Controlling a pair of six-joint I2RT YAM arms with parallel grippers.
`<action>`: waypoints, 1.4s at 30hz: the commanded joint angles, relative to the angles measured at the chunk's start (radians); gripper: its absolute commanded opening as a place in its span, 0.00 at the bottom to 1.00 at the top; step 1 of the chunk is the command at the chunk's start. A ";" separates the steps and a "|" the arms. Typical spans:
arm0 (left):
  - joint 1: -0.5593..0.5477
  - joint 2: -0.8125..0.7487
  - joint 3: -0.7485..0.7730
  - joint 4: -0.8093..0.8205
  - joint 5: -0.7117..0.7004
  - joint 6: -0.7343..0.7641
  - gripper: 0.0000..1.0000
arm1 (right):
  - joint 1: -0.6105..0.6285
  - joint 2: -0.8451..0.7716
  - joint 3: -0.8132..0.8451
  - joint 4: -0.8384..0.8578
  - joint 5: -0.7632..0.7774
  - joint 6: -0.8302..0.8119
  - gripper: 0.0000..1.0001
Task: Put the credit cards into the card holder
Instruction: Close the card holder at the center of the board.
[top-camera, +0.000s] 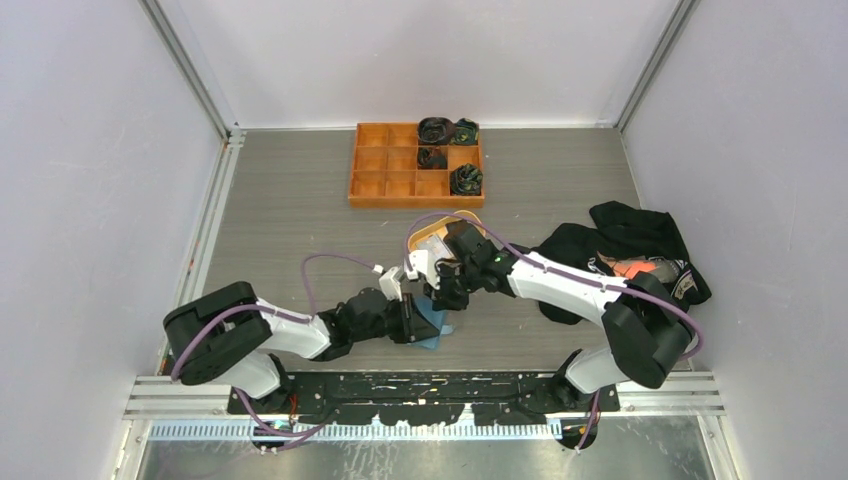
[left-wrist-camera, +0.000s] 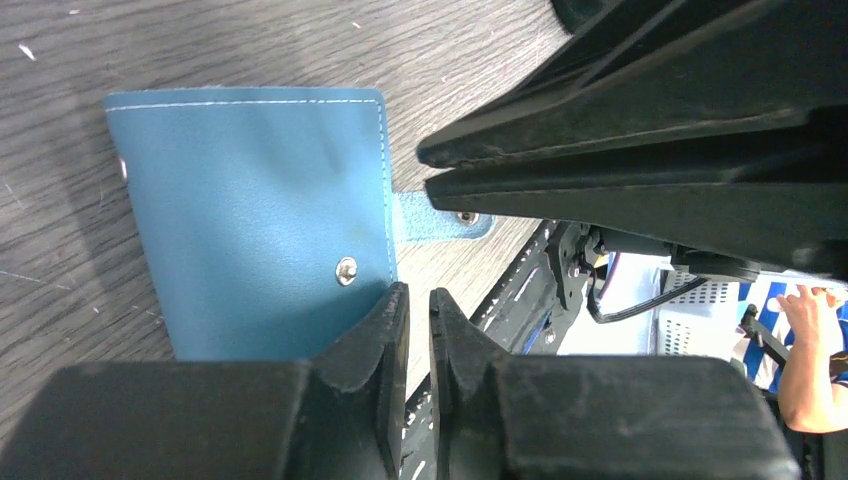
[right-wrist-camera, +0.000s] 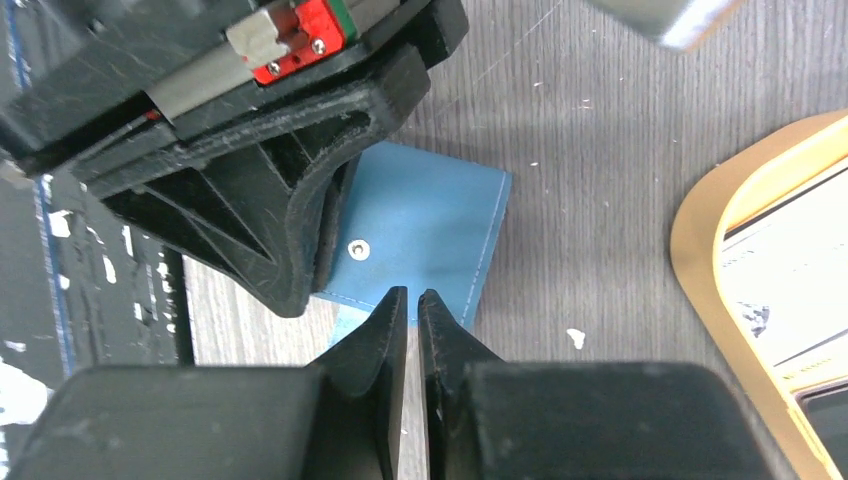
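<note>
On a grey wood-grain table (left-wrist-camera: 250, 40), just ahead of the two arm bases, a blue card holder (left-wrist-camera: 250, 220) lies flat and folded shut. Its stitched cover faces up, a metal snap shows near one edge, and its snap tab (left-wrist-camera: 420, 222) sticks out sideways. Both arms reach in and meet over it. The left gripper (left-wrist-camera: 418, 300) sits at the corner of the holder beside the tab. Its fingers are drawn nearly together, leaving only a thin slit with nothing visible in it. The right gripper (right-wrist-camera: 413, 297) comes in from the opposite side with its fingers likewise almost pressed together. Their tips lie over the holder's tab edge, clear of the tab. Near the holder, on its far side and partly under the right arm, is an oval tan dish (right-wrist-camera: 700, 220). The credit cards (right-wrist-camera: 790, 270) lie in it, one pale with small print and one dark. Farther back stands an orange compartment tray (top-camera: 417, 203) with dark bundles (top-camera: 437, 129) in several cells. A heap of black clothing (top-camera: 630, 235) lies to the right.
</note>
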 joint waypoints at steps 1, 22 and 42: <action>0.007 0.039 -0.034 0.208 0.006 -0.018 0.14 | -0.034 -0.020 0.018 0.084 -0.096 0.144 0.15; 0.007 -0.501 -0.059 -0.368 -0.096 0.095 0.27 | -0.061 0.177 0.142 -0.115 -0.059 0.235 0.15; 0.013 -0.364 0.042 -0.569 -0.223 0.079 0.52 | -0.073 0.172 0.148 -0.147 -0.099 0.201 0.17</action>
